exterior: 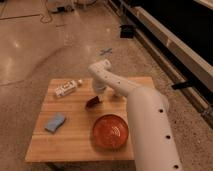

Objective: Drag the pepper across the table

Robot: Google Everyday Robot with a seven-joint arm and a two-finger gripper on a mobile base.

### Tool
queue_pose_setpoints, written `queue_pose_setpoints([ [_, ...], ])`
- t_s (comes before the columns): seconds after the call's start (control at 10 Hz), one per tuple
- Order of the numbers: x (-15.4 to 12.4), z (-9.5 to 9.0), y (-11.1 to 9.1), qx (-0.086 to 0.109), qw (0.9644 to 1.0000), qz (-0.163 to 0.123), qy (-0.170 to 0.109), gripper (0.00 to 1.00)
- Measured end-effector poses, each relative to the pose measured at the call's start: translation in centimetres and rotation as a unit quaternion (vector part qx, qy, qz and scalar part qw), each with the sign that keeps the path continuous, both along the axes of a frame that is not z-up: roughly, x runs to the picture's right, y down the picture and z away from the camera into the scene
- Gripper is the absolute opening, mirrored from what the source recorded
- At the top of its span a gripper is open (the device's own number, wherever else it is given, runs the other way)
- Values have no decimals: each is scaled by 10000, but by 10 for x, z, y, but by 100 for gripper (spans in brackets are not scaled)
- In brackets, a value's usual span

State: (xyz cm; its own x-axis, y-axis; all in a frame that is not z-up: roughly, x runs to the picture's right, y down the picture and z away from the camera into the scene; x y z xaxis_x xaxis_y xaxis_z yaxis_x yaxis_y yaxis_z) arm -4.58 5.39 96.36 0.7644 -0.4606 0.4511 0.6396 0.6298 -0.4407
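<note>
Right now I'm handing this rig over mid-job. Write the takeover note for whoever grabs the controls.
Claw: down low over the table, just behind the pepper. Whether it touches the pepper is not clear.
Pepper: lies on the boards near the middle of the table. The white packet is at the far left, the orange-red bowl at the near side, and the blue sponge at the near left.
Done: the claw is at the pepper.
Left: the drag across the table. The bowl sits close on the near side, so a sideways path probably avoids it best.
</note>
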Motion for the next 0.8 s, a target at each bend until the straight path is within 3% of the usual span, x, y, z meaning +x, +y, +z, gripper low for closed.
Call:
queue_pose_setpoints([
  [0.2, 6, -1, -3, 41, 10000, 67, 22, 27],
  [0.4, 5, -1, -2, 43, 9999, 121, 10, 35],
  [0.5, 19, -3, -4, 44, 9999, 130, 59, 34],
  [0.6, 17, -1, -2, 44, 9999, 140, 62, 28],
  [0.8, 7, 0, -2, 112, 9998, 151, 70, 27],
])
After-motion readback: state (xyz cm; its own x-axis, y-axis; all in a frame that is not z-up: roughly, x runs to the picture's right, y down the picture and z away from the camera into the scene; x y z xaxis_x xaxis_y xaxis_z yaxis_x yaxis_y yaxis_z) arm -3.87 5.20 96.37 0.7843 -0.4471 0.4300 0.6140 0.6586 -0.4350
